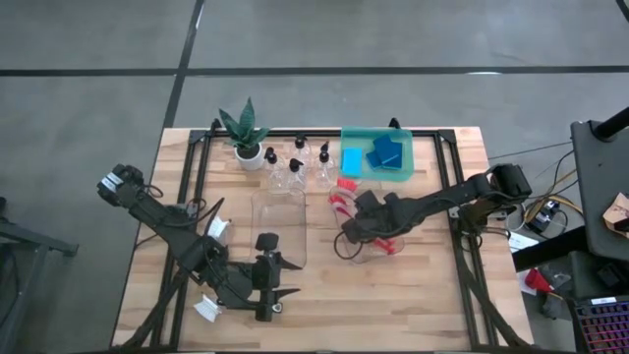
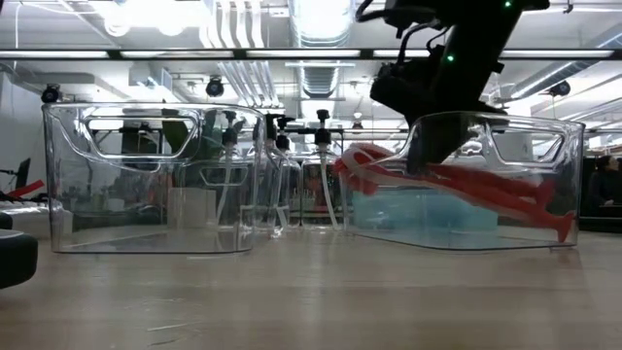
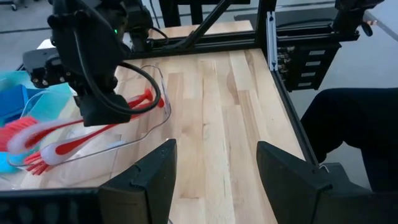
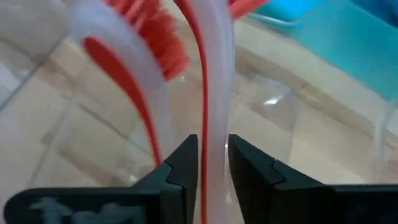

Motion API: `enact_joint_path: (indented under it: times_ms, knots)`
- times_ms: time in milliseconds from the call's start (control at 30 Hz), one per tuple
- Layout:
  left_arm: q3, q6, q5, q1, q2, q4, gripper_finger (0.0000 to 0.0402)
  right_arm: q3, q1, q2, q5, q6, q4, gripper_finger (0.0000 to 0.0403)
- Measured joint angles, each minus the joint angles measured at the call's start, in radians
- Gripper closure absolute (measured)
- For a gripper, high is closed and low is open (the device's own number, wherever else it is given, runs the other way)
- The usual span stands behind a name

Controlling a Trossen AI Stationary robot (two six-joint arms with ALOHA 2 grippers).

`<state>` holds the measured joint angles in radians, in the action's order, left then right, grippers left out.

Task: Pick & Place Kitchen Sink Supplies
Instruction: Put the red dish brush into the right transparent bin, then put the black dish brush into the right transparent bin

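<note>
Our right claw [image 4: 208, 162] is clamped on a brush [image 4: 211, 81] inside the right bin [image 2: 569, 165], handle running straight ahead between its fingers, while the left claw [image 3: 214, 165] waits apart over the surface [image 3: 224, 112].

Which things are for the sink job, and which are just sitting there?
For the job:
- red brushes, one held by the right claw over the right bin
- blue sponges
- small bottles

Just sitting there:
- plant
- left bin
- green tray
- left claw, open and waiting near the table's front edge
</note>
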<state>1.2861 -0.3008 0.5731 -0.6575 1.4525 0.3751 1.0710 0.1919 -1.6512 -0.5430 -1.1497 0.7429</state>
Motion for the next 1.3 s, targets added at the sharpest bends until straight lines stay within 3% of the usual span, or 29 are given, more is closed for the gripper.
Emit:
enact_joint_path:
  times_ms: [367, 533, 867, 1000, 1200, 1300]
  knots:
    - [0.0, -0.003, -0.001, -0.001, 0.0, 0.0, 0.0188, 0.073, 0.001, 0.001, 0.01, 0.133, -0.021, 0.0202]
    - [0.0, -0.018, -0.01, -0.014, 0.0, 0.041, 0.0188, 0.136, 0.025, 0.001, -0.014, 0.219, -0.021, 0.0171]
    - [0.0, -0.122, -0.014, -0.078, 0.0, 0.226, 0.0188, 0.214, 0.129, 0.002, -0.15, 0.342, -0.028, 0.0158]
    - [-0.014, -0.256, -0.017, -0.101, 0.0, 0.335, 0.0188, 0.247, 0.175, 0.002, -0.193, 0.372, -0.037, 0.0165]
    - [-0.089, -0.418, -0.153, -0.134, 0.0, 0.388, 0.0188, 0.268, 0.224, 0.002, -0.194, 0.405, -0.058, 0.0172]
    - [-0.126, -0.48, -0.164, -0.158, 0.0, 0.384, 0.0188, 0.267, 0.244, 0.002, -0.194, 0.429, -0.074, 0.0172]
